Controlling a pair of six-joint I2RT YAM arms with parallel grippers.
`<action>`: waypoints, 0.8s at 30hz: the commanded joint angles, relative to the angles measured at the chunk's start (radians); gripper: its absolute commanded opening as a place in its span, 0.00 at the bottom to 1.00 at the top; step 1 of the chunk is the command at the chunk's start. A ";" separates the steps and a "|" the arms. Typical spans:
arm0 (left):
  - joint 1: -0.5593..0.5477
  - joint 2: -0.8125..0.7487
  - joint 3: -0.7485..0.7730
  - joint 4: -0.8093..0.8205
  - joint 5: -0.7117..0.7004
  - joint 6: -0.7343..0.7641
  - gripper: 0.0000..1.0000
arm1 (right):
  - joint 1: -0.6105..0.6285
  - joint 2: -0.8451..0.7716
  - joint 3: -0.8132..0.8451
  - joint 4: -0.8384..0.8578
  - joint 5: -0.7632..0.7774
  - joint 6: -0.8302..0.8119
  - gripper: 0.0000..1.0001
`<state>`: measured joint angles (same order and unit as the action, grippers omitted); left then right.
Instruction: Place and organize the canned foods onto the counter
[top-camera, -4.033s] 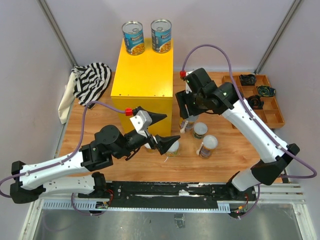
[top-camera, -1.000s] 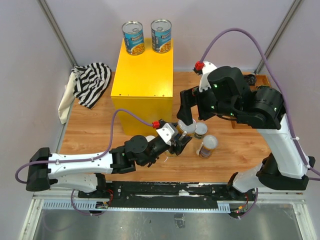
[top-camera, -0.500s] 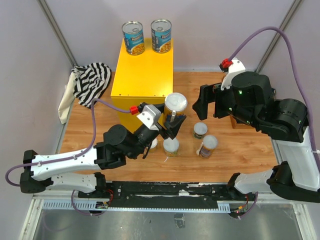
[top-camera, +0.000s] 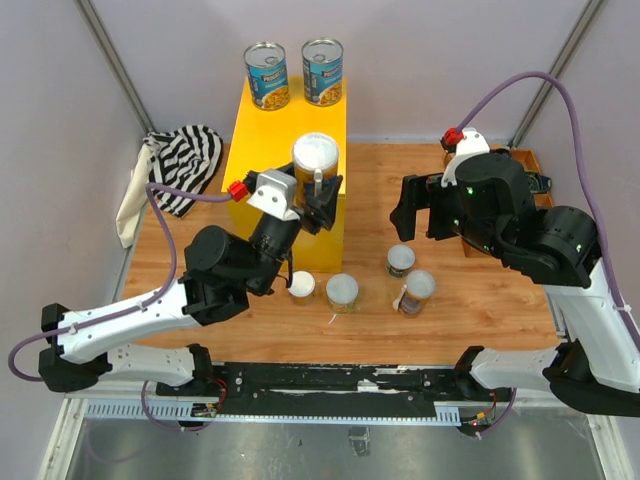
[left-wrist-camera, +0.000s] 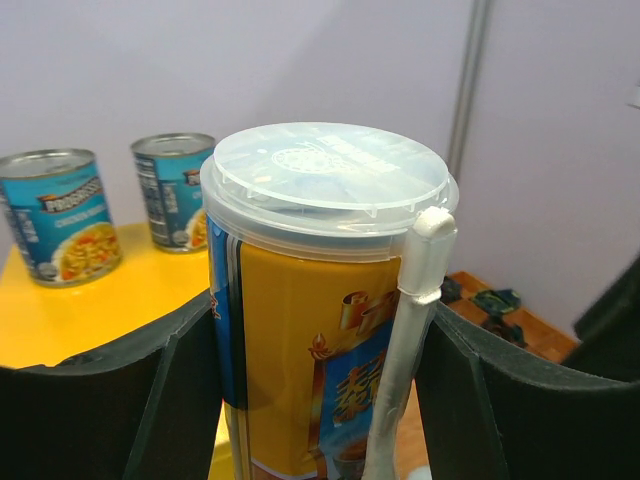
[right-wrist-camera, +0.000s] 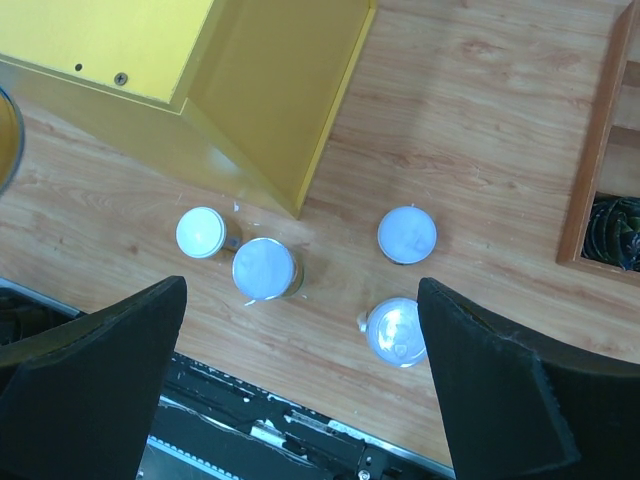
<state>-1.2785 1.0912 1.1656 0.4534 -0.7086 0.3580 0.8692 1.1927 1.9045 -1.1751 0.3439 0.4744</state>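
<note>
Label on tall can (left-wrist-camera: 290, 340), clamped in L gripper (left-wrist-camera: 325, 320), clear only on wrist cam; R gripper (right-wrist-camera: 302, 300) gapes.

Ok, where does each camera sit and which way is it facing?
Top external: above and behind the bases, looking down at the table; both arms show.
Left wrist: looks level past its own fingers at the gripped yellow can, blue cans behind on the counter.
Right wrist: high, facing straight down between its open fingers at four standing cans.
Shared: top and left wrist see the gripped can; top and right wrist, the four cans.
</note>
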 joint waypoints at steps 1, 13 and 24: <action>0.115 -0.009 0.081 0.103 0.042 -0.020 0.00 | -0.025 -0.016 -0.019 0.047 0.010 0.009 0.98; 0.480 0.004 0.126 0.013 0.272 -0.226 0.00 | -0.052 -0.048 -0.090 0.117 -0.028 -0.012 0.99; 0.757 0.102 0.163 0.029 0.455 -0.401 0.00 | -0.063 -0.071 -0.181 0.185 -0.043 -0.042 0.98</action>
<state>-0.5892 1.1824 1.2518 0.3473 -0.3561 0.0395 0.8207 1.1469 1.7641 -1.0382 0.3111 0.4526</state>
